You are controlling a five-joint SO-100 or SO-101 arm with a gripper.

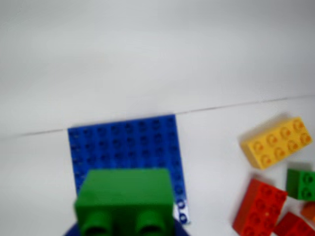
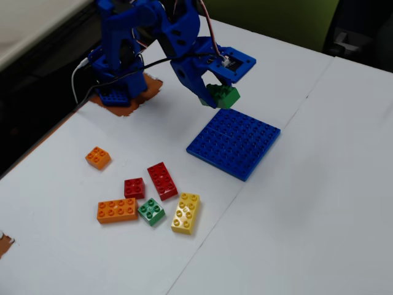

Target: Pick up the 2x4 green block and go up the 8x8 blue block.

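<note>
In the fixed view the gripper [image 2: 215,97] is clamped on the 2x4 green block [image 2: 223,95], held in the air just above the far-left edge of the 8x8 blue block [image 2: 234,142], its long axis running away from the arm toward the baseplate, with its hollow underside facing the wrist view [image 1: 125,201].

Yellow brick [image 2: 185,213] beside small green brick [image 2: 151,211], red bricks [image 2: 162,180].
</note>
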